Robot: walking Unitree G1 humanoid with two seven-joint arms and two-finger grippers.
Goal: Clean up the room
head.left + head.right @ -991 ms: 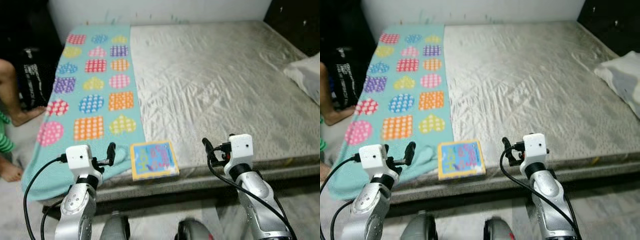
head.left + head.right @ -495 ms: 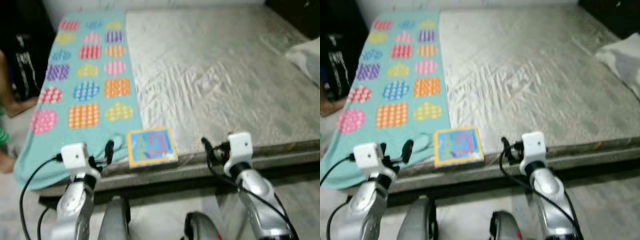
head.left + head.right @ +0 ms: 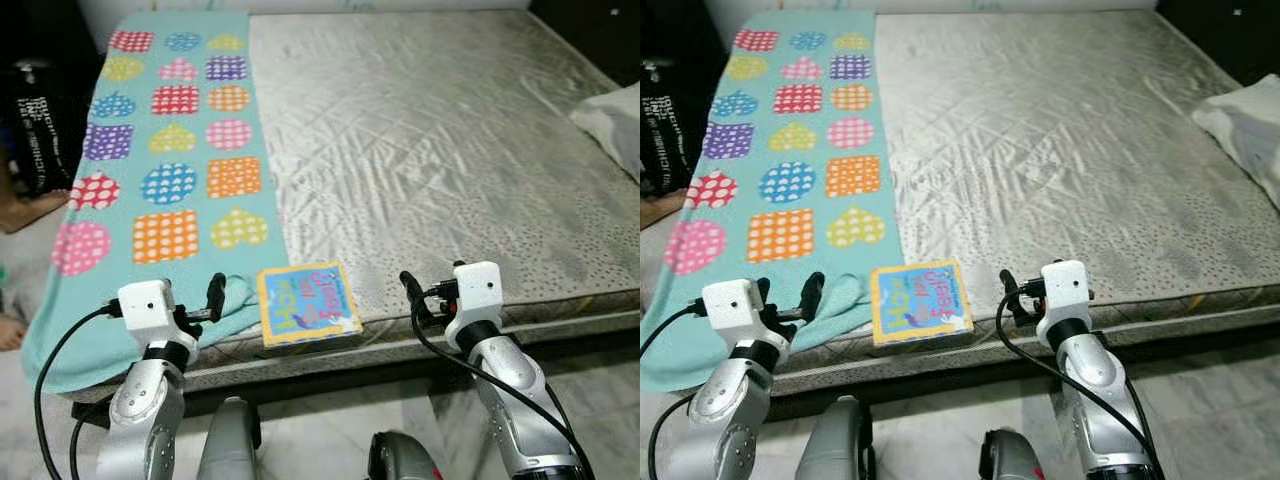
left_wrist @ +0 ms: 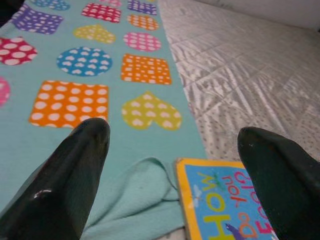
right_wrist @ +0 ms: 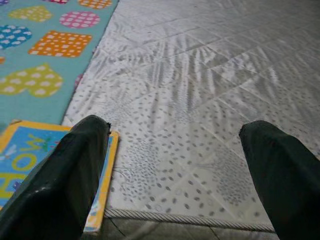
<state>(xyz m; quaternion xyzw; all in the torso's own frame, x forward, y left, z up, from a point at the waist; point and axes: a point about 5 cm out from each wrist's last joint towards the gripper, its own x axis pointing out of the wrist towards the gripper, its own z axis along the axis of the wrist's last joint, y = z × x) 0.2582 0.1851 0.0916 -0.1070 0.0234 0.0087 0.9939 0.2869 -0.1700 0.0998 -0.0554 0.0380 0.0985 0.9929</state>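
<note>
Looking down on a bed (image 3: 450, 150) with a creased silver-grey cover. Along its left side, a teal blanket (image 3: 165, 150) printed with dotted hearts, circles and squares, one corner bunched at the near edge. Just beside that bunch, at the near edge, a book (image 3: 307, 303) with a yellow border and blue cover, lying flat. At the far right, part of a white pillow (image 3: 615, 125). Left hand (image 3: 216, 297) raised over the bunched corner, right hand (image 3: 412, 298) over the bed's near edge, right of the book. A person's bare foot (image 3: 25, 212) on the floor at far left, beside a black bag (image 3: 40, 120).
</note>
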